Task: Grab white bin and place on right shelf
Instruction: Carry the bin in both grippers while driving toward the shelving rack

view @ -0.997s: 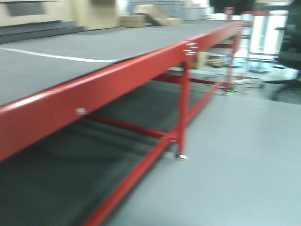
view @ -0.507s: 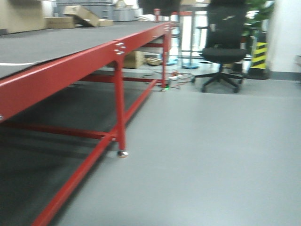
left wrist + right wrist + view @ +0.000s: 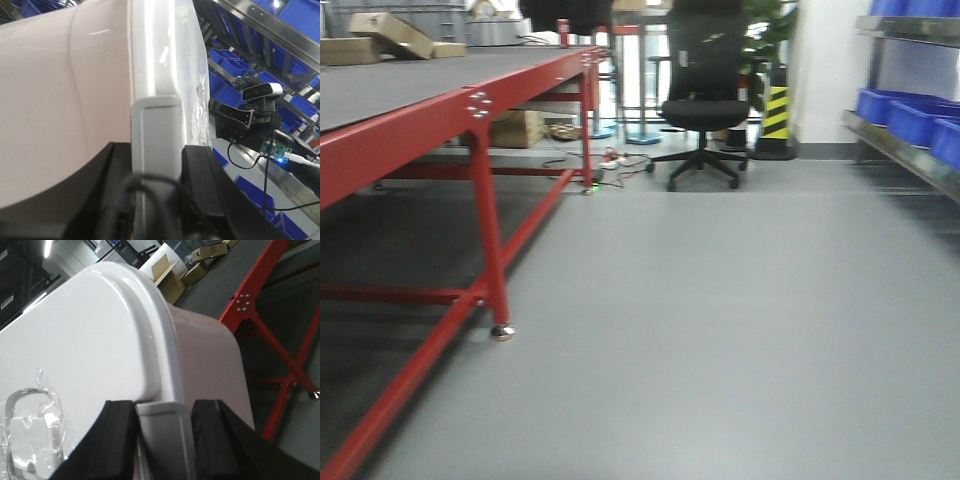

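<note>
The white bin (image 3: 60, 100) fills the left wrist view, its pale side on the left and its lid edge running down the middle. My left gripper (image 3: 156, 150) is shut on the bin's white end latch. In the right wrist view the flat white lid (image 3: 75, 340) and pinkish side of the bin (image 3: 210, 355) rise ahead, and my right gripper (image 3: 163, 410) is shut on the latch at the other end. The right shelf (image 3: 910, 160) shows as a steel rail at the front view's right edge. Neither the bin nor the grippers appear in the front view.
A red-framed table (image 3: 400, 140) with a dark mat runs along the left, its leg (image 3: 492, 250) on the grey floor. A black office chair (image 3: 705, 100), a striped post (image 3: 777, 110) and floor cables (image 3: 610, 160) stand ahead. Blue crates (image 3: 910, 115) sit on the steel rack.
The front view has swung to the right: the red table slid to the left, the chair came into view, and now the steel shelf with blue crates shows at the right edge.
</note>
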You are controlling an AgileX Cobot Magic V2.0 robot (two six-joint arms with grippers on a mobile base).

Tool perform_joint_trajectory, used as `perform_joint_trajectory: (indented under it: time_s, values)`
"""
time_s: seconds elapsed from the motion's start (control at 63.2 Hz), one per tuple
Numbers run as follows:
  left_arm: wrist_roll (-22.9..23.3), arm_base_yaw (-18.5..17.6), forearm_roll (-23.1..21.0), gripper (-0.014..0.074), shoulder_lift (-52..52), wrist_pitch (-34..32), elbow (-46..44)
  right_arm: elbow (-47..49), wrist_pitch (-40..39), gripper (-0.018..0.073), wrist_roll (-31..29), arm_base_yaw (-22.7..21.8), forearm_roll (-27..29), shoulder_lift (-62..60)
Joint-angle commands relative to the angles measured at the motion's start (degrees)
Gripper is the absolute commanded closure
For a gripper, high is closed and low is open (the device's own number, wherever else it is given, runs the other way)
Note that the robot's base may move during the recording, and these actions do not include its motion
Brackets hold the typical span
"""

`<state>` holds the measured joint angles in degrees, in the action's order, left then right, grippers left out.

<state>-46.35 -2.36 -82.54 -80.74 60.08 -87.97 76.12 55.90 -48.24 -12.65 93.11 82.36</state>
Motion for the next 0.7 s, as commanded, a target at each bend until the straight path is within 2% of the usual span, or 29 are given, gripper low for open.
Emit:
perform_joint_trajectory:
  time_s: [0.0,0.681]
  values:
    - [-0.6,-3.0,-8.5,0.0722,2.2,14.7,-2.0,1.8,11.7,0.0498,-0.5,2.5,5.6,-2.9]
    - [-0.6,-3.0,-8.5,0.0722,2.2,14.7,-2.0,1.8,11.7,0.0498,-0.5,2.5,5.6,-2.9]
